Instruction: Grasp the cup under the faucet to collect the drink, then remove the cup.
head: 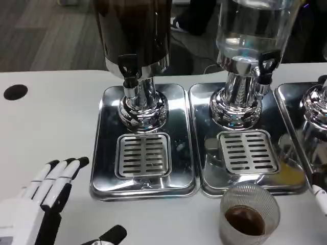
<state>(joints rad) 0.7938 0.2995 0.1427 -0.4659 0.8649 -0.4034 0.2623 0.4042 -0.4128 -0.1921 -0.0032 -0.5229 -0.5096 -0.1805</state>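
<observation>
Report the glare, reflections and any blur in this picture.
Head view: sharp overall; bright ceiling-light glare streaks the chrome trays and dispenser bases; the clear tank mirrors the room; the cup of dark drink is cropped at the bottom edge; the left hand casts only a faint shadow.

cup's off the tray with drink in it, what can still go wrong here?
1. The cup holds dark drink and stands near the table's front edge, apart from both trays; a nudge could tip or spill it.
2. The left robot hand is open and empty beside the left tray; a careless sweep could hit it.
</observation>
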